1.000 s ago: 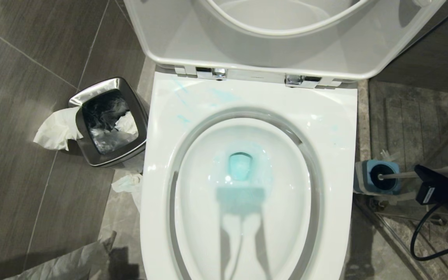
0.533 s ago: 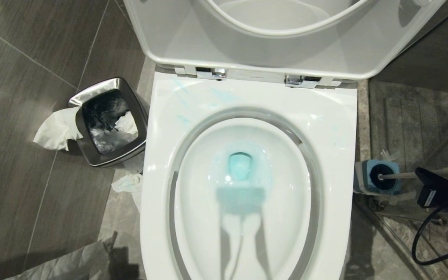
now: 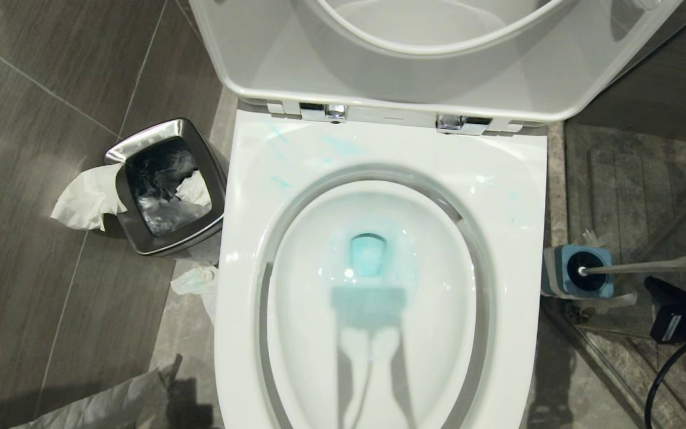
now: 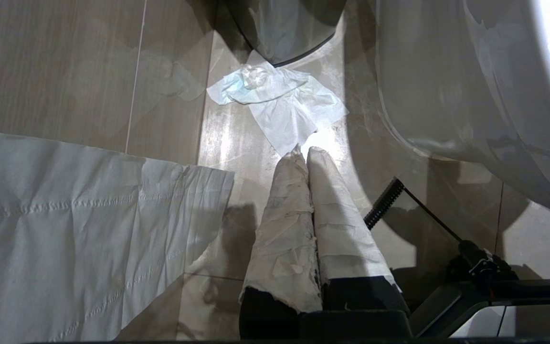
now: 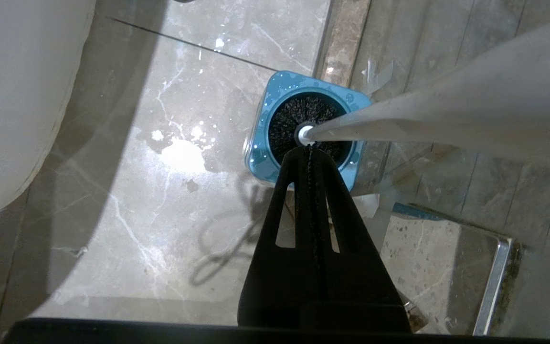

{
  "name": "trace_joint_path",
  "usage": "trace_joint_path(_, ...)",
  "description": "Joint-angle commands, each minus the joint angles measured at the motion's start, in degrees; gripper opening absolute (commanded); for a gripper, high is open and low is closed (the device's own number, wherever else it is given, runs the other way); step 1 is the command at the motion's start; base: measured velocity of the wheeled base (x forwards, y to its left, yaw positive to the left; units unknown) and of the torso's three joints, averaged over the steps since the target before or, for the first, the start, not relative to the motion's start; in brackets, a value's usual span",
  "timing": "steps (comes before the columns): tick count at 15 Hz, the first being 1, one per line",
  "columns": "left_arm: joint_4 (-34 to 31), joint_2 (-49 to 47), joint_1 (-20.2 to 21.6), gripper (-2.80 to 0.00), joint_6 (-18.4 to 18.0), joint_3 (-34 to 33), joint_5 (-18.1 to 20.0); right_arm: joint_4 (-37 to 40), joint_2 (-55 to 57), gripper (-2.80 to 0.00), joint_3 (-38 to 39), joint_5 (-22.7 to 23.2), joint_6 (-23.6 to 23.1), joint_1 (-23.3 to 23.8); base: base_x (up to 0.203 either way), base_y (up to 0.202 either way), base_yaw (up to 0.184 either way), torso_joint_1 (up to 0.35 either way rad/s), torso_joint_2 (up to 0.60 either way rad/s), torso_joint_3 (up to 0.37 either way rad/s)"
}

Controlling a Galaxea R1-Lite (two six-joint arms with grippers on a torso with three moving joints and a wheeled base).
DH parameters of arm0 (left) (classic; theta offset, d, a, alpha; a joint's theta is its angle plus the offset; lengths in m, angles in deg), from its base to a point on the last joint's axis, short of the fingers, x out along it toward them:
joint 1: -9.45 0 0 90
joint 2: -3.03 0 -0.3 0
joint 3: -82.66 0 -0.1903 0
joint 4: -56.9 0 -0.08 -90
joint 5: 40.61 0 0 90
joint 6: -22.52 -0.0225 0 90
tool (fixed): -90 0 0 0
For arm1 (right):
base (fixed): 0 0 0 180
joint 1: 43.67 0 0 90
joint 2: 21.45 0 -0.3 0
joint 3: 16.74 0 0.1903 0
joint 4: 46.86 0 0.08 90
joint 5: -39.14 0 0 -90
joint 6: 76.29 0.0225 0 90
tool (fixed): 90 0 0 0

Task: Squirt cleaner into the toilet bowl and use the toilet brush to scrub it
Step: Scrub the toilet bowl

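The white toilet bowl fills the middle of the head view, seat and lid raised. Turquoise cleaner tints the water, with faint streaks on the back rim. The toilet brush stands in its blue-topped holder on the floor to the right, its pale stick leaning toward the right edge. My right gripper hangs just below that stick, shut and empty. In the right wrist view its tips point at the dark bristle head, and the stick passes beside them. My left gripper, paper-wrapped, is shut over the floor.
A steel waste bin stands left of the toilet with tissue hanging out. More tissue lies by the toilet base and a paper sheet lies on the tiles. A black cable loops under my right arm. A metal floor edge runs near the holder.
My right gripper has drawn back toward the right edge and lower in the head view, away from the brush stick. The brush stays in its holder.
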Motion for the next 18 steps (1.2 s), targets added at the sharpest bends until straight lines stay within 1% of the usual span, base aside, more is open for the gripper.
trace_joint_path(1,0.0,0.0,-0.1,-2.80,0.0,-0.1,0.0,-0.5,-0.5,-2.80,0.4,0.1,-0.1,0.1,0.000,0.000,0.000,0.000,0.00,0.000)
trace_joint_path(3,0.0,0.0,-0.1,-2.80,0.0,-0.1,0.0,-0.5,-0.5,-2.80,1.3,0.1,-0.3,0.1,0.000,0.000,0.000,0.000,0.00,0.000)
trace_joint_path(4,0.0,0.0,0.0,-2.80,0.0,-0.1,0.0,-0.5,-0.5,0.00,1.9,0.2,-0.4,0.1,0.000,0.000,0.000,0.000,0.00,0.000)
trace_joint_path(8,0.0,0.0,0.0,-2.80,0.0,-0.1,0.0,-0.5,-2.0,0.00,5.0,0.2,-0.3,0.1,0.000,0.000,0.000,0.000,0.00,0.000)
trace_joint_path(13,0.0,0.0,0.0,-2.80,0.0,-0.1,0.0,-0.5,-2.9,0.00,5.0,-0.3,-0.1,0.2,0.000,0.000,0.000,0.000,0.00,0.000)
trace_joint_path(18,0.0,0.0,-0.1,-2.80,0.0,-0.1,0.0,-0.5,-3.8,0.00,4.8,-0.3,0.0,2.8,0.000,0.000,0.000,0.000,0.00,0.000)
